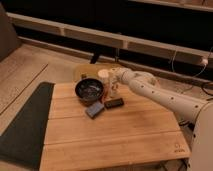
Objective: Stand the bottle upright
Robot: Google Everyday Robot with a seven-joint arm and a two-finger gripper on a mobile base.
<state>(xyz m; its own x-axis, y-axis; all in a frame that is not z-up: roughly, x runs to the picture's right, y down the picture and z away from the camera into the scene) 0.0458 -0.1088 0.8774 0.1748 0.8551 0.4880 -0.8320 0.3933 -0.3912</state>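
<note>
The bottle is a slim whitish shape just right of the dark bowl, at the back of the wooden table. It looks close to upright, and its top is hidden by my gripper. My gripper reaches in from the right on the white arm and sits right over the bottle's upper part. A short white cup stands just behind and left of the gripper.
A blue-grey block and a small dark bar lie in front of the bowl and the bottle. A round yellowish board is behind the bowl. A dark mat lies along the table's left side.
</note>
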